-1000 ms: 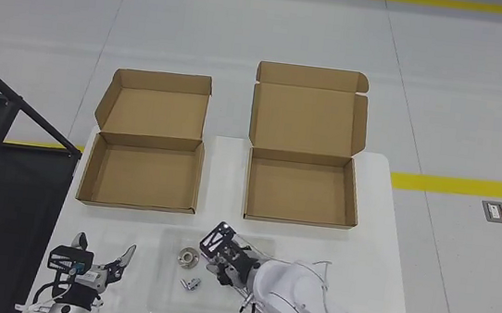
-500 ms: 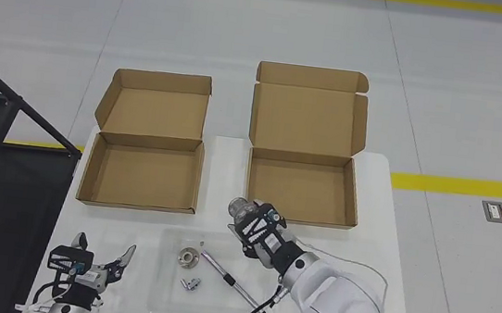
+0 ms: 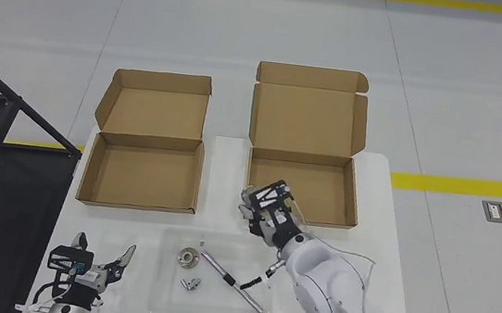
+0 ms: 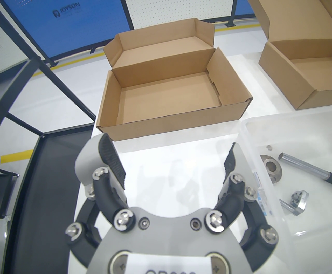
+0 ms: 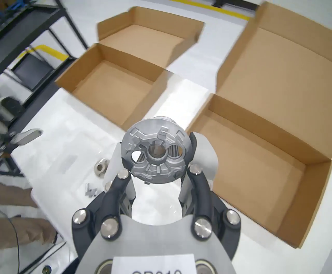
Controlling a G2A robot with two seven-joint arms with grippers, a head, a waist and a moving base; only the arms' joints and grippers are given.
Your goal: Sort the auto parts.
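Observation:
My right gripper [image 3: 264,206] is shut on a round grey metal hub [image 5: 155,151] with cut-outs and a centre bore. It hangs above the table by the near left corner of the right cardboard box [image 3: 303,192]. The hub fills the gap between the right gripper [image 5: 158,153] fingers. In the clear plastic tray [image 3: 167,236] lie a metal ring [image 3: 188,257], a long rod [image 3: 229,279] and a small bracket [image 3: 189,284]. My left gripper [image 3: 101,261] stands open and empty at the table's near left, beside the tray [image 4: 243,124].
Two open cardboard boxes sit side by side at the table's far half, the left box [image 3: 141,178] and the right one, both with lids folded back. A black frame and shelf [image 3: 5,184] stand just off the table's left edge.
My right gripper has risen out of the tray with the round hub and moved toward the right box. The rod it covered now lies in plain sight. The left arm has not moved.

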